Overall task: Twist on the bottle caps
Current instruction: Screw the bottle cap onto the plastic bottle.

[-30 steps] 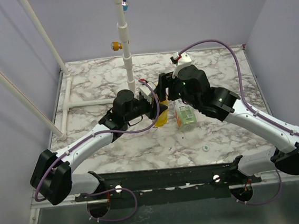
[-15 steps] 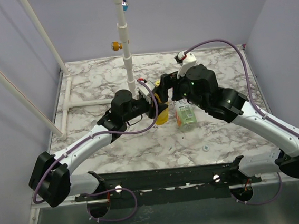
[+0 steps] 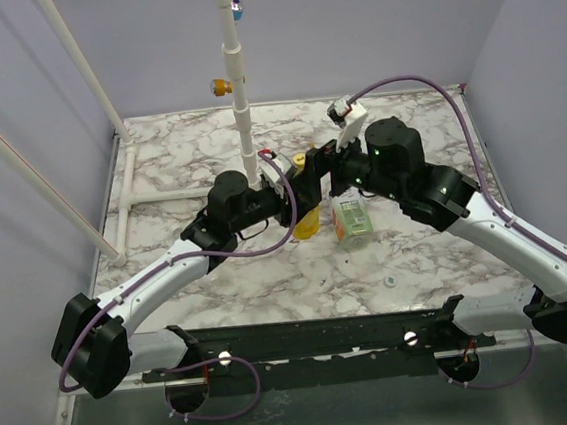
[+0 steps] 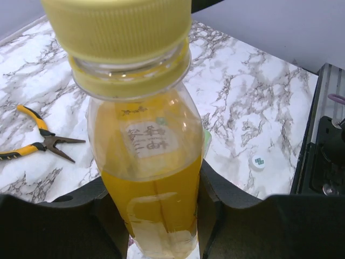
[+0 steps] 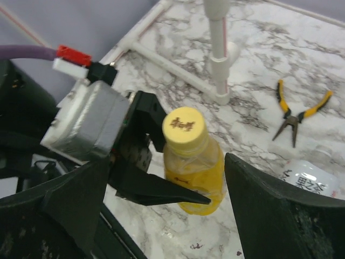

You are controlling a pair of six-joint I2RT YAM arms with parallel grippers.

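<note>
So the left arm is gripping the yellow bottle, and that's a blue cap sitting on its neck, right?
Not quite. The cap on the yellow bottle is yellow, not blue, as the right wrist view shows plainly. The rest holds: the left gripper is gripping that bottle.

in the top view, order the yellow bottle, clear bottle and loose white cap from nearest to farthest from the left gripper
1. yellow bottle: held in the left gripper, at centre.
2. clear bottle: lying just to the right of the yellow one.
3. white cap: alone, further right and toward the near edge.
</note>
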